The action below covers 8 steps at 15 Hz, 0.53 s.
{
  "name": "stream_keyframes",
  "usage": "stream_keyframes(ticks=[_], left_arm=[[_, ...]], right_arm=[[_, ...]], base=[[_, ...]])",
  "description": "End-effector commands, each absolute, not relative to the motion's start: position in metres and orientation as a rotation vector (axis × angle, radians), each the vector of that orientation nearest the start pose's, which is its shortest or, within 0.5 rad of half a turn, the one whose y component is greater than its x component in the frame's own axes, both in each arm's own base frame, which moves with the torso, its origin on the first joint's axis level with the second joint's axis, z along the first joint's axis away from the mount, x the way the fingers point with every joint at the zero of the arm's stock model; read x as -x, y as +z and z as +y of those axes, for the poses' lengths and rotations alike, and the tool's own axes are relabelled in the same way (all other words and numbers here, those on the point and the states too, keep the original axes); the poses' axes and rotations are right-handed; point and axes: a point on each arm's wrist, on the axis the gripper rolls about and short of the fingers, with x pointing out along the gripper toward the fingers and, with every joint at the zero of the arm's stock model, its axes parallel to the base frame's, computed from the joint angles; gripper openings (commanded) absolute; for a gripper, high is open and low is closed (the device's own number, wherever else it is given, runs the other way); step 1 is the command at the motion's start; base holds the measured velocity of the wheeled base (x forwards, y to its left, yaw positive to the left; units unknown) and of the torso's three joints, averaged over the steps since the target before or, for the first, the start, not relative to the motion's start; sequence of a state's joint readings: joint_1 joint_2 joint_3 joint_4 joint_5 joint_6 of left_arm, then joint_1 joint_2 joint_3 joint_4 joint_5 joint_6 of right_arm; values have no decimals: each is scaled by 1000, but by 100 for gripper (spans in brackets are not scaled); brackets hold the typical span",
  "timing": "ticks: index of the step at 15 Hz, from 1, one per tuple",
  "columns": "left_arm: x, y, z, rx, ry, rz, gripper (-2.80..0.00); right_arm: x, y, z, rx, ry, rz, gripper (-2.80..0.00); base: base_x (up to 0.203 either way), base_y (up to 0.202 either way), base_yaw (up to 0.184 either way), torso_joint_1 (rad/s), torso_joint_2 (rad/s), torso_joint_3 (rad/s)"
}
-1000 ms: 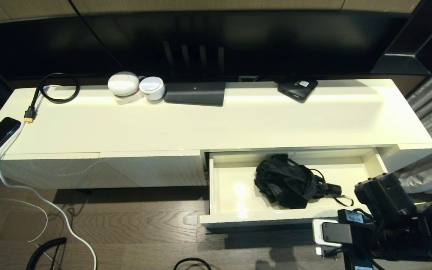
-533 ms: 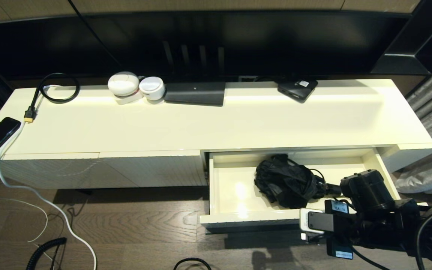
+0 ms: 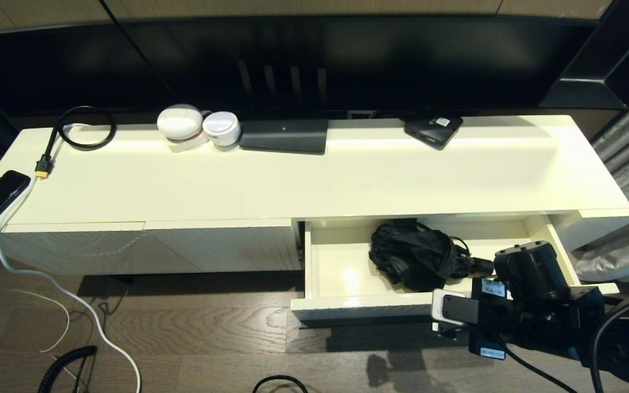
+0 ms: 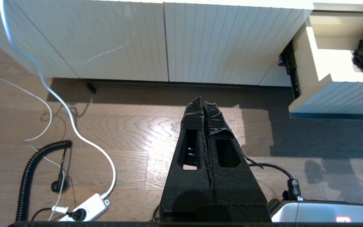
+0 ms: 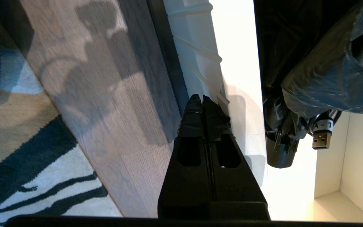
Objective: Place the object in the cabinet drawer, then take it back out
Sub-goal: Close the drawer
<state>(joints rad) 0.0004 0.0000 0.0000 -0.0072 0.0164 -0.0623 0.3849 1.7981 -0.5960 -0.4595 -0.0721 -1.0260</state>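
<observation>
Already we see the black umbrella (image 3: 415, 256) lying in the cabinet drawer (image 3: 347, 311), our right end effector (image 5: 203, 100) pressed together empty at its front, retrieval pending.

Little legible text. White sticker on the black right wrist camera mount (image 3: 493, 287) has print, too small to read. Grey band of the USB plug (image 5: 322, 132) shows "A -", rest hidden.

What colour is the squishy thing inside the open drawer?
Black; the folded umbrella shows best in the head view.
</observation>
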Motion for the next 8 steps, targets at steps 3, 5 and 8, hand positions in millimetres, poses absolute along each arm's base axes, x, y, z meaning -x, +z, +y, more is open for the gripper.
stream_keyframes(ticks=[3, 5, 8], left_arm=[[23, 76, 0, 63, 18, -8, -280], [23, 76, 0, 63, 17, -8, -280], [23, 76, 0, 63, 18, -8, -280]], right_arm=[[-259, 87, 102, 1154, 625, 525, -280], [-261, 86, 103, 1153, 619, 517, -280], [-266, 84, 105, 1152, 610, 500, -280]], base=[[0, 0, 0, 0, 0, 0], [0, 0, 0, 0, 0, 0], [0, 0, 0, 0, 0, 0]])
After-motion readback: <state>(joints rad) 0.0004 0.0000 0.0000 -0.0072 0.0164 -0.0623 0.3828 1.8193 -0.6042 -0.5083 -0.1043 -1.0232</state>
